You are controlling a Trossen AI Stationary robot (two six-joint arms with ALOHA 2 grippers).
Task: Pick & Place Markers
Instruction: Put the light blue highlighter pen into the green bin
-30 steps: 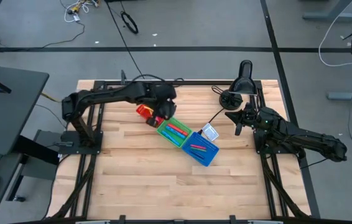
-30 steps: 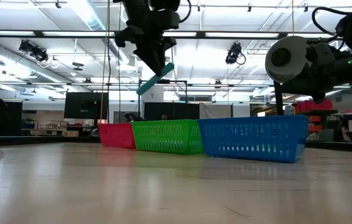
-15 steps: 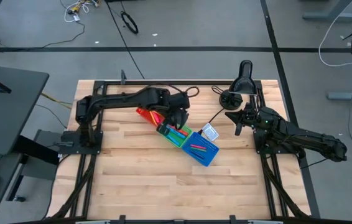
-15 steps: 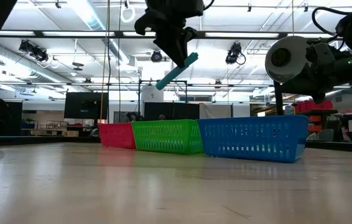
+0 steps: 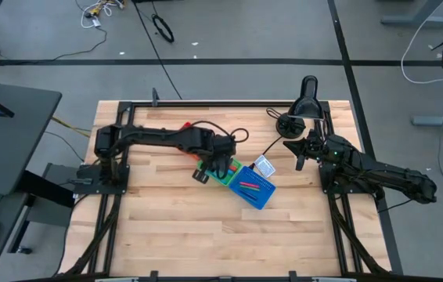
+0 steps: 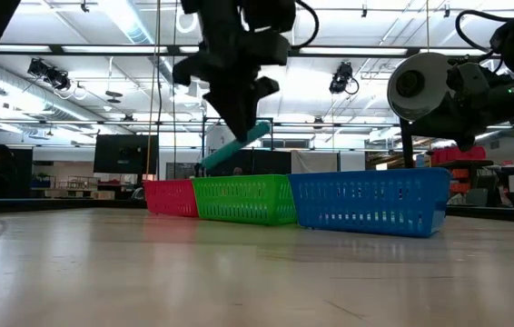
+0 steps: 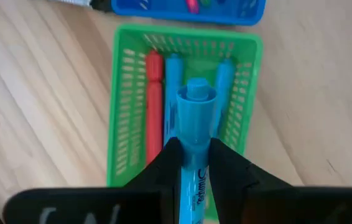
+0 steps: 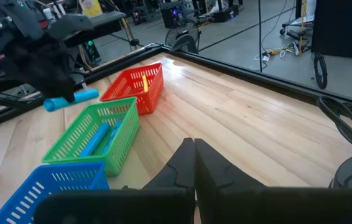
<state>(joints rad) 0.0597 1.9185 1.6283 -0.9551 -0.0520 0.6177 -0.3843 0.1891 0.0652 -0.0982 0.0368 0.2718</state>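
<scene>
Left gripper point(image 7: 189, 163) jaws clamp one blue plastic marker point(image 7: 194, 134) above green mesh bin point(image 7: 124, 112) holding three markers; right gripper point(image 8: 193, 163) jaws clenched, nothing held

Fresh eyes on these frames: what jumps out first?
The left gripper hangs above the green bin, shut on a blue marker that tilts down toward it; a red and two blue markers already lie inside. Three bins sit in a diagonal row mid-table: red bin, green, then blue bin. The right gripper waits shut near the table's right edge.
</scene>
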